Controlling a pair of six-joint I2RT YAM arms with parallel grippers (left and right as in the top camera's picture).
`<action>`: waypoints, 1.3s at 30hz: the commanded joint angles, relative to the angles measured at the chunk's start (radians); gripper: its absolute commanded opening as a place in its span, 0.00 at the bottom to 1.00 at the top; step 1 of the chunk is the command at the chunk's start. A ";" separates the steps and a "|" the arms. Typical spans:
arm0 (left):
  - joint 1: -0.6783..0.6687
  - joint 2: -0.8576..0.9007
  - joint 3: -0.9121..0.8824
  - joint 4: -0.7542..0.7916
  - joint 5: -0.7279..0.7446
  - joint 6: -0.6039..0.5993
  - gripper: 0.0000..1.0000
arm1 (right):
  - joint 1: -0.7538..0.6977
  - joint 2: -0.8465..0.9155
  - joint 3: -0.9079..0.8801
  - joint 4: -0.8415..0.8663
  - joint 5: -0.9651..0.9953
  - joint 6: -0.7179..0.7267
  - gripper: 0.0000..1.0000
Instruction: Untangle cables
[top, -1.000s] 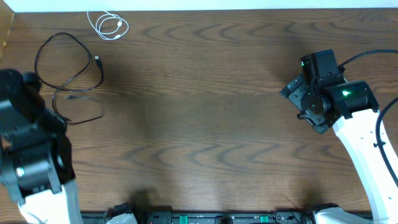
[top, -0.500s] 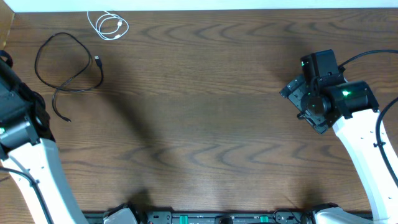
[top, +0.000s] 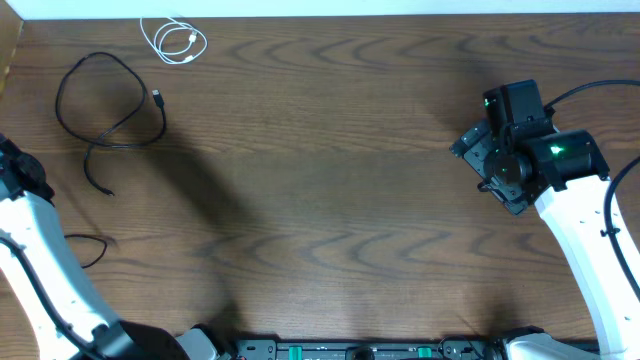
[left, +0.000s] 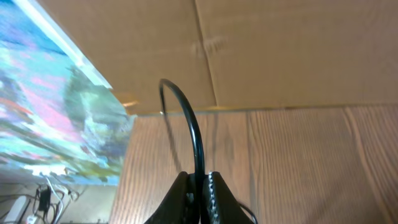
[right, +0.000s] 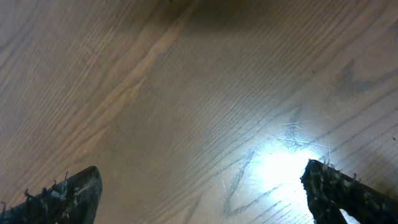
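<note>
Right arm (top: 568, 215): white shell link, black wrist block, two green lights (top: 553, 152), thick black cord (top: 600, 88) trailing off

Left arm (top: 45, 260): same white shell, black joint above

Right gripper (right: 199, 186): fingertips (right: 62, 196) dark, rough, frayed fuzz along edges

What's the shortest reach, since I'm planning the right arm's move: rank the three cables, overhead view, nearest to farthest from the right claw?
From the right claw:
1. white cable, top left.
2. looped black cable, left, just beyond the white one.
3. lower black cable, far left, beside the left arm.
</note>
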 joint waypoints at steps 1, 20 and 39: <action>0.015 0.044 0.011 -0.001 0.129 -0.017 0.07 | 0.004 -0.003 -0.003 -0.002 0.019 -0.011 0.99; 0.133 0.233 0.011 0.009 0.637 -0.115 0.07 | 0.004 -0.003 -0.003 -0.002 0.019 -0.011 0.99; 0.295 0.356 0.011 0.013 1.138 0.058 0.07 | 0.004 -0.003 -0.003 -0.002 0.019 -0.011 0.99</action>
